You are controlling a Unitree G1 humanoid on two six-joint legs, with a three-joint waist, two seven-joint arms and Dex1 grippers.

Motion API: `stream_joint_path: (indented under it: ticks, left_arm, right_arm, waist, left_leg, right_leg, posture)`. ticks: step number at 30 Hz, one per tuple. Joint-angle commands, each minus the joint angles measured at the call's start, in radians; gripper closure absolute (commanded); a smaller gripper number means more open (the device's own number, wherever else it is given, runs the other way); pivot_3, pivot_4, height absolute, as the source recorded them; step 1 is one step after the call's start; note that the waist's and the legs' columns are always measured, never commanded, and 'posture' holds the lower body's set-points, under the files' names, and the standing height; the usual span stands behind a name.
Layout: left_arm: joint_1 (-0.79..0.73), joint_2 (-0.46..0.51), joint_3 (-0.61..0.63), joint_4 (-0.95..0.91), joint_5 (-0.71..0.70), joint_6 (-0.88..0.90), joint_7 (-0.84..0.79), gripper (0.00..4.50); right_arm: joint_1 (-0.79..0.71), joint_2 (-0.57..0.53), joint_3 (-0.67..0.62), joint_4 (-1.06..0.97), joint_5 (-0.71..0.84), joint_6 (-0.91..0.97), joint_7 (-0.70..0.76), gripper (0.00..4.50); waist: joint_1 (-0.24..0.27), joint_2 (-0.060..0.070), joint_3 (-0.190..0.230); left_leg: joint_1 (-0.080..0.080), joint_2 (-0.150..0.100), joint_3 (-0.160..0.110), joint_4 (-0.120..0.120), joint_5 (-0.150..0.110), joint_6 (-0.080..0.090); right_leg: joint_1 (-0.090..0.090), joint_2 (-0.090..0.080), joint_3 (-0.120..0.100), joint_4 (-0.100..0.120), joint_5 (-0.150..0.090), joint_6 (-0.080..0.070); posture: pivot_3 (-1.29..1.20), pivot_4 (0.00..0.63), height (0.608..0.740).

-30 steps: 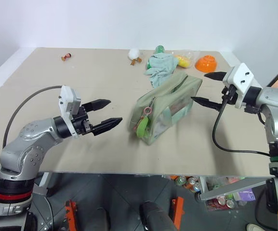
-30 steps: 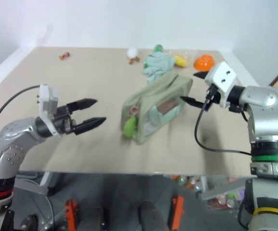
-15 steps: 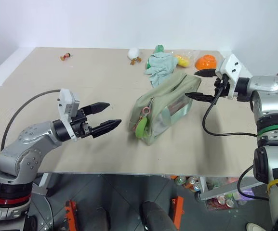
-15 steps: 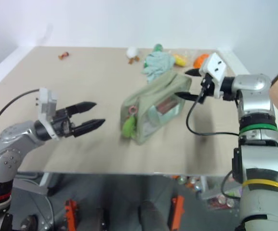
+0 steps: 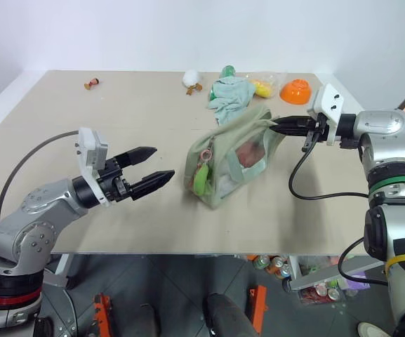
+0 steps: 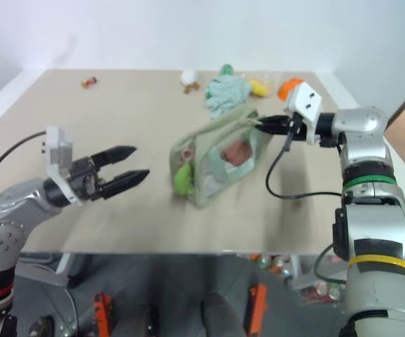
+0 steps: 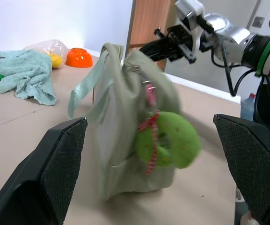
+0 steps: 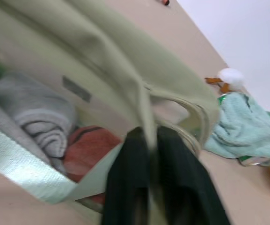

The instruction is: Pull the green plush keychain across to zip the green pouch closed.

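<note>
Now that the right pincer (image 5: 278,127) has snapped shut on the far end of the green pouch (image 5: 234,158), that end is pinched in, and the pouch stands about where it was. A moment ago that pincer was wide open, with the pouch end between its two fingers. I think this means the pouch is now held steady, so the other arm can pull the zipper.

In the two head views, the pouch sits in the middle of the tabletop (image 5: 118,126). The green plush keychain (image 5: 201,181) hangs at the near end of the pouch. The left pincer (image 5: 158,165) is wide open and empty, near the keychain but not touching it. A pale cloth (image 5: 229,95) and an orange bowl (image 5: 295,90) lie at the back.

In the left wrist view, the keychain (image 7: 168,139) looks big and close, right between the two open fingers (image 7: 55,168). You can see its red checked ribbon, which is too small to see from the head. The right pincer (image 7: 165,46) shows behind, pinching the top of the pouch.

In the right wrist view, the two black fingers (image 8: 127,187) are pressed together on a fold of the pouch fabric (image 8: 125,70). Through the clear side you can see rolled grey cloth and something reddish inside.
</note>
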Motion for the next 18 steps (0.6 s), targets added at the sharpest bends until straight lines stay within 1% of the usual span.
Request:
stream_joint_path:
  ticks: [1, 4, 8, 12, 16, 18]
  left_arm:
    - [-0.03, 0.024, 0.026, -0.028, -0.061, 0.036, -0.01, 0.0]
    - [-0.049, 0.033, 0.028, -0.016, -0.109, 0.084, -0.006, 0.0]
    - [-0.07, 0.061, 0.015, -0.003, -0.116, 0.109, -0.033, 0.0]
    - [-0.097, 0.071, -0.002, 0.02, -0.056, 0.067, -0.071, 0.0]
    - [-0.111, 0.07, -0.027, 0.044, 0.053, -0.024, -0.105, 0.0]
    - [-0.113, 0.063, -0.034, 0.058, 0.073, -0.042, -0.114, 0.0]
  right_arm:
    - [-0.012, -0.011, -0.027, -0.036, 0.02, 0.013, 0.017, 4.17]
    - [0.006, -0.023, -0.032, -0.074, 0.028, 0.019, 0.019, 4.17]
    - [0.061, -0.046, -0.046, -0.198, 0.058, 0.089, 0.027, 4.17]
    - [0.158, -0.074, -0.061, -0.401, 0.094, 0.196, 0.013, 4.17]
    - [0.281, -0.104, -0.099, -0.645, 0.135, 0.346, -0.048, 4.17]
    - [0.329, -0.119, -0.115, -0.754, 0.15, 0.413, -0.082, 4.17]
  waist:
    - [0.0, 0.0, 0.0]
    - [0.0, 0.0, 0.0]
    - [0.001, 0.0, 0.0]
    - [0.003, 0.001, 0.0]
    - [0.004, 0.001, 0.001]
    - [0.004, 0.001, 0.001]
  left_leg:
    - [0.0, 0.0, 0.0, 0.0, 0.0, 0.0]
    - [0.0, 0.0, 0.0, 0.0, 0.0, 0.0]
    - [0.0, 0.0, -0.001, -0.001, 0.0, 0.0]
    - [-0.001, 0.0, -0.002, -0.001, 0.0, 0.0]
    - [-0.001, 0.0, -0.002, -0.001, 0.0, 0.0]
    - [-0.001, 0.0, -0.002, -0.002, 0.0, 0.0]
  right_leg:
    - [0.0, 0.0, 0.0, 0.0, 0.0, 0.0]
    - [0.0, 0.0, 0.0, 0.0, 0.0, 0.0]
    - [0.0, 0.0, 0.0, 0.0, 0.0, 0.001]
    - [-0.001, 0.0, -0.001, 0.0, -0.001, 0.001]
    - [-0.001, 0.0, -0.001, 0.0, -0.001, 0.001]
    - [-0.001, 0.0, -0.001, 0.0, -0.001, 0.001]
  posture:
    - [0.0, 0.15, 0.739]
    - [0.0, 0.15, 0.739]
    - [0.0, 0.15, 0.739]
    - [0.0, 0.15, 0.739]
    - [0.0, 0.15, 0.739]
    - [0.0, 0.15, 0.739]
